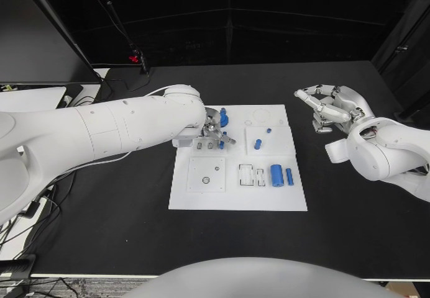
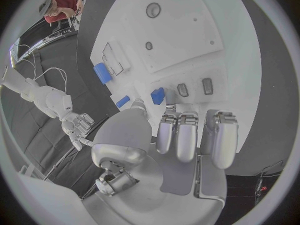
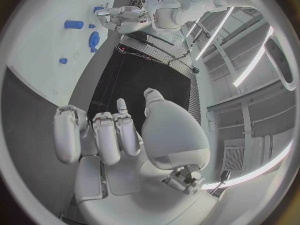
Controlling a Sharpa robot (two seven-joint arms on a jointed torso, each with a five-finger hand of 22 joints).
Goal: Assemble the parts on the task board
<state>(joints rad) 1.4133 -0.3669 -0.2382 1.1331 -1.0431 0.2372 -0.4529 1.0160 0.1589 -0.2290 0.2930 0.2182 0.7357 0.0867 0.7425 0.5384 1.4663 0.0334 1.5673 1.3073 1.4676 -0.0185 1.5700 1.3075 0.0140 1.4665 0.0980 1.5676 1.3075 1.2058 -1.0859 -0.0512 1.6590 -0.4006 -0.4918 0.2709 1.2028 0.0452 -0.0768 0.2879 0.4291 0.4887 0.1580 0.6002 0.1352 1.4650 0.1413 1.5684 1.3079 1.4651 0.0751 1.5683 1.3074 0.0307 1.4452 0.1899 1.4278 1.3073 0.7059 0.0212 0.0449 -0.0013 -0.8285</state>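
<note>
Nearest the head camera, the front edge of the white task board (image 1: 237, 202) lies at the middle of the black worktop (image 1: 107, 223). On the board, toward 4 o'clock from its centre, a large blue cylinder (image 1: 278, 175) lies just beside a thinner blue pin (image 1: 289, 176), with white slotted recesses (image 1: 251, 175) to their 9 o'clock side. Further back sit a small blue piece (image 1: 258, 144) and a smaller blue peg (image 1: 269, 131). The left robot hand (image 1: 211, 138) hangs over the board's 10 o'clock corner, fingers curled down close to a blue part (image 2: 158, 95); whether it grips that part cannot be told. A blue gear-like part (image 1: 223, 117) sits just behind it. The right robot hand (image 1: 333, 108) hovers off the board at 2 o'clock, fingers apart and holding nothing.
</note>
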